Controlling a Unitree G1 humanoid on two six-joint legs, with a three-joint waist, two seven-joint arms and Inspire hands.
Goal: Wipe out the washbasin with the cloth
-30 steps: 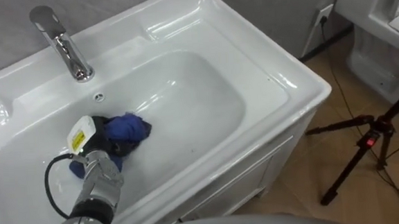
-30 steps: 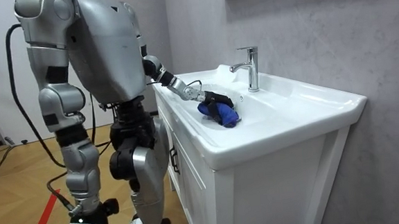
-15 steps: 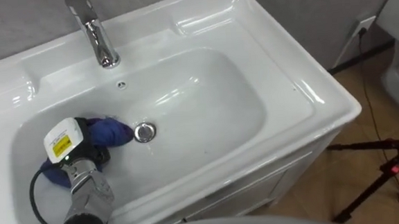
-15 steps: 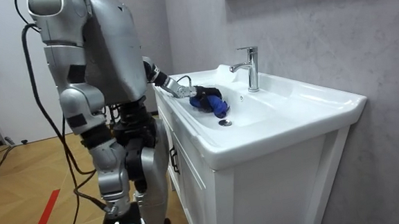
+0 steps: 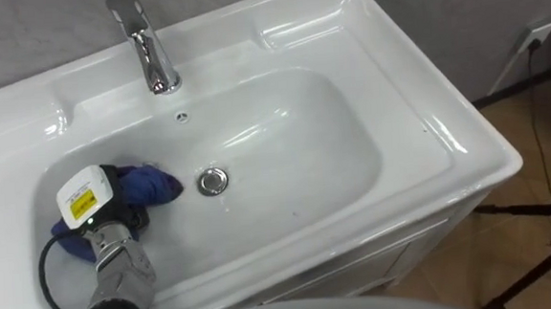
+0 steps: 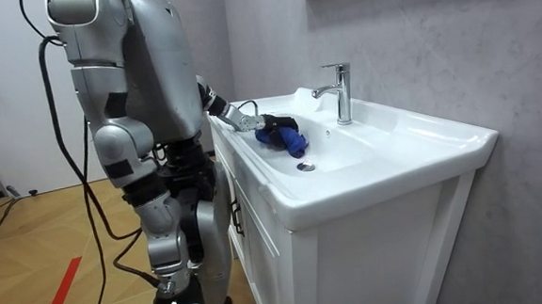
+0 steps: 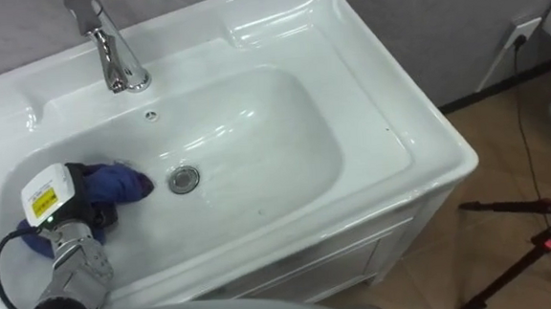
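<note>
The cloth (image 5: 151,185) has been dragged left off the drain (image 5: 213,180), now uncovered, under the left hand (image 5: 108,222); whether it is gripped cannot be told. Wiping of the basin (image 5: 298,124) is judged midway.

Left robot hand (image 5: 115,220) fingers buried in blue cloth (image 5: 149,184), faucet (image 5: 155,61) top cut off by upper edge

Silver-grey shell, black cable, yellow-labelled tag on left hand (image 5: 117,220)
</note>
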